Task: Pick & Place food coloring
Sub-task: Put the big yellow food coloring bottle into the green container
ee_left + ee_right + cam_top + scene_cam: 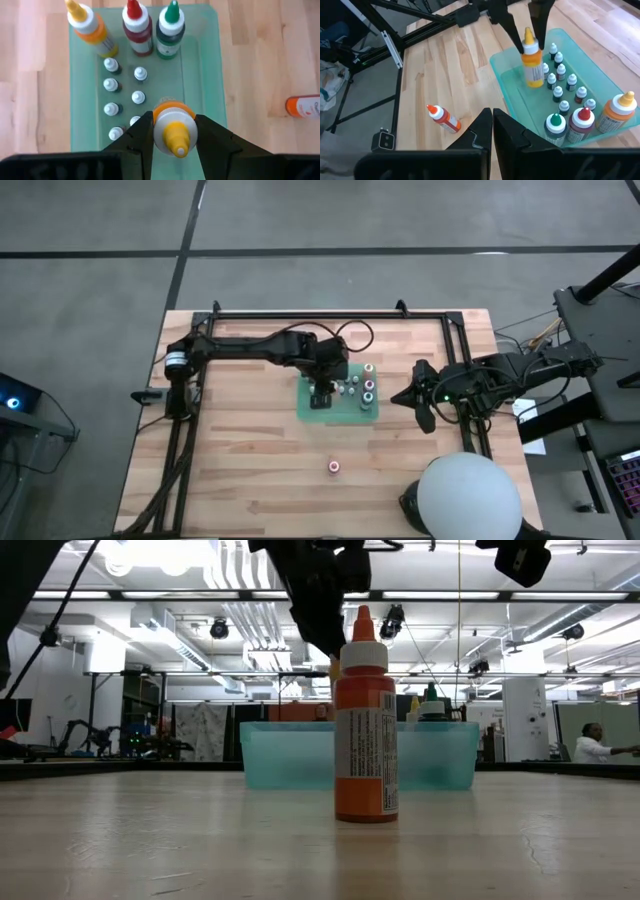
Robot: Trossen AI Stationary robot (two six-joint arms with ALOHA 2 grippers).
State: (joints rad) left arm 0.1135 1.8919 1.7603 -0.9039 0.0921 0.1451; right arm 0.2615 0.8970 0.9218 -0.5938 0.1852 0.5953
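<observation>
Wooden table (250,470) occupied by green tray (210,75). Yellow-capped bottle (172,131) clamped by left gripper (172,137) over tray, beside small bottles (111,82). Orange bottle (444,118) seen on table outside tray. Right gripper (492,125) parked aside, fingers pressed together.

Orange bottle (365,720) stands before teal tray (300,755), apparently apart.

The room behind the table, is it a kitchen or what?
Probably a robotics lab or workshop, not a kitchen: bare ceiling ducts and strip lights hang overhead, another robot arm stands at the back, and a person works at a bench.
</observation>
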